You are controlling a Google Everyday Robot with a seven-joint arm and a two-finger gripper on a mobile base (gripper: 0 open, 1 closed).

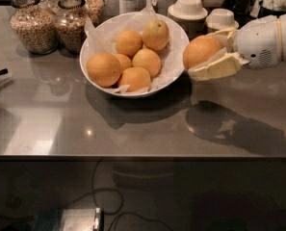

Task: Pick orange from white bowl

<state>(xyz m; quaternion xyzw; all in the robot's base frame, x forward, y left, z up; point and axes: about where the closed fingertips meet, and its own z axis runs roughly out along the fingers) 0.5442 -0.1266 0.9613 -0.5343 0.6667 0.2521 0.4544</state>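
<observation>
In the camera view the gripper hangs over the grey worktop toward its right edge, reaching in from that side. Its two cream fingers are clamped on the orange, one on the far side of the fruit and one on the near side. The orange is outside the white bowl, just beside its right rim, off the surface, with a shadow on the worktop beneath it. The bowl sits near the far edge, paper-lined, with other oranges inside. Two grain jars stand at the far left corner, and two white lidded cups stand at the far edge behind the gripper
</observation>
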